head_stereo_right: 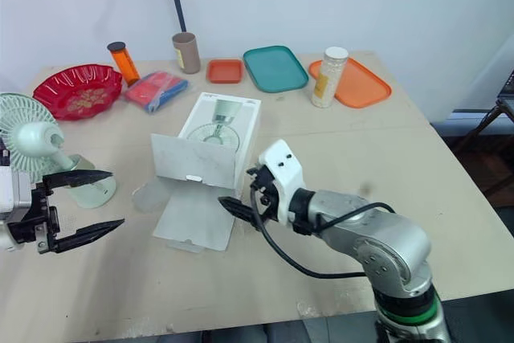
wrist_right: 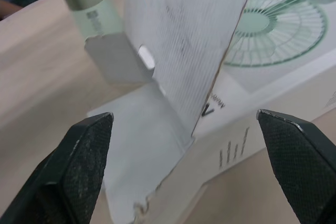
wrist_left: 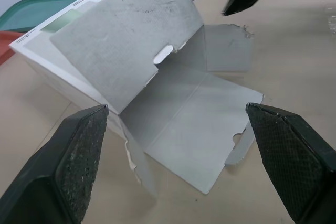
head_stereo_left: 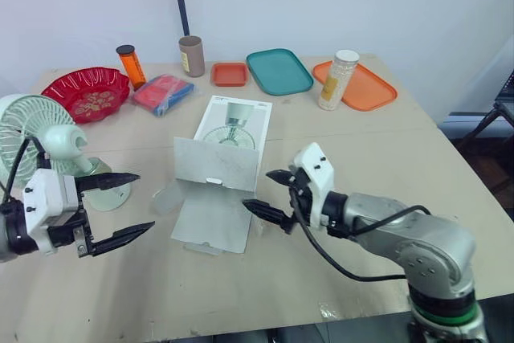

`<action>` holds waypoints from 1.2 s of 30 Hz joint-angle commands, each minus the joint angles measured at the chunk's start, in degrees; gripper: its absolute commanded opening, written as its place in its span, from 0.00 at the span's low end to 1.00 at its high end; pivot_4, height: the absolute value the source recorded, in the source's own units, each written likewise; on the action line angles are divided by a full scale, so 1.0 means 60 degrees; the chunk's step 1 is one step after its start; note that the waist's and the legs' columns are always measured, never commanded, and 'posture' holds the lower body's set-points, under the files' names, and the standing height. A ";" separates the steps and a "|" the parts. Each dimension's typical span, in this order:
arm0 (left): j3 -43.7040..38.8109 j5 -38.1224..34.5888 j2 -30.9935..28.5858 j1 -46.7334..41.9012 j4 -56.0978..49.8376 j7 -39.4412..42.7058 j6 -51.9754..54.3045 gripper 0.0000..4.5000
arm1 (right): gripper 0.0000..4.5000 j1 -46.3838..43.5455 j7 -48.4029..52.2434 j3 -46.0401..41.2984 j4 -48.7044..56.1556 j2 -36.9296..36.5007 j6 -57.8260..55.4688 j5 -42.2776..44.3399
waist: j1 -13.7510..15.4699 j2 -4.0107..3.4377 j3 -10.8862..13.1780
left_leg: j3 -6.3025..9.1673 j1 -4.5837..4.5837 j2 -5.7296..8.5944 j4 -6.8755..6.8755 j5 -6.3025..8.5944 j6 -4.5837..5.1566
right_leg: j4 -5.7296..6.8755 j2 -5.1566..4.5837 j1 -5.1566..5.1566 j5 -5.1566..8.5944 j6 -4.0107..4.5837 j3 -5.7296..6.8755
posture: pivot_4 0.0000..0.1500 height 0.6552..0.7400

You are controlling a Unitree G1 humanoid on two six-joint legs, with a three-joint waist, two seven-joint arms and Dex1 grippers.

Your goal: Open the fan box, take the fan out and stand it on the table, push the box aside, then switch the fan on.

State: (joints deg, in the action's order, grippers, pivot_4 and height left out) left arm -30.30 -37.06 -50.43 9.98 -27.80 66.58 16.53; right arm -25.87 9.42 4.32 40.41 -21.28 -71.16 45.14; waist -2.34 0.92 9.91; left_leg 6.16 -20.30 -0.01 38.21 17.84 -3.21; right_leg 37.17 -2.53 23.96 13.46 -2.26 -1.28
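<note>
The white fan box (head_stereo_left: 234, 124) lies in the middle of the table with its near end open. One grey flap (head_stereo_left: 217, 163) stands up and another (head_stereo_left: 211, 218) lies flat on the table. The pale green fan (head_stereo_left: 34, 132) stands upright at the left, its base (head_stereo_left: 106, 195) on the table. My left gripper (head_stereo_left: 143, 202) is open, just right of the fan's base and left of the flat flap, holding nothing. My right gripper (head_stereo_left: 257, 189) is open at the right edge of the flaps, also holding nothing. In the left wrist view the box's opening (wrist_left: 173, 93) lies between the fingers (wrist_left: 79, 166).
Along the back stand a red bowl (head_stereo_left: 86, 92), an orange bottle (head_stereo_left: 131, 66), a blue and red packet (head_stereo_left: 163, 92), a brown cylinder (head_stereo_left: 191, 55), a small orange tray (head_stereo_left: 230, 74), a teal tray (head_stereo_left: 278, 70), and a white jar (head_stereo_left: 337, 79) on an orange tray (head_stereo_left: 371, 90).
</note>
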 commanded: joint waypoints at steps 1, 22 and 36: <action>0.0149 -0.0131 -0.0164 -0.0190 0.0020 -0.0026 0.0143 0.99 | 1.00 -0.0211 -0.0423 0.0147 -0.0075 0.0123 -0.0275 -0.0357 | -0.0020 0.0000 0.0000 | 0.0000 0.0000 0.0001 0.0000 0.0000 0.0000 | 0.0000 -0.0001 -0.0001 0.0000 0.0000 0.0000 | 1.00 1.00; 0.1242 0.0433 0.0301 -0.0791 0.0364 -0.0362 -0.0282 0.99 | 1.00 -0.0964 -0.0948 0.2153 -0.1321 0.0524 0.0109 -0.2994 | -0.0059 -0.0003 0.0001 | -0.0001 -0.0002 0.0001 -0.0002 0.0000 0.0001 | 0.0010 -0.0001 0.0010 -0.0004 0.0000 -0.0001 | 1.00 1.00; 0.1783 0.0592 0.0531 -0.1228 0.0601 -0.0497 -0.0515 1.00 | 0.01 -0.0980 -0.1346 0.1602 -0.1327 0.1258 -0.0479 -0.4117 | -0.0059 -0.0003 0.0001 | 0.0000 -0.0003 0.0002 -0.0003 0.0000 0.0001 | 0.0012 -0.0001 0.0014 -0.0005 0.0001 -0.0001 | 1.00 1.00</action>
State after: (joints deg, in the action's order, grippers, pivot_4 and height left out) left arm -19.84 -33.62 -47.56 3.35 -23.97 63.88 14.67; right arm -30.40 2.00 15.07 31.24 -14.77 -73.92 21.59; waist -2.70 0.90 9.91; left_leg 6.16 -20.31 0.00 38.19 17.84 -3.20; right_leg 37.24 -2.54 24.04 13.43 -2.25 -1.29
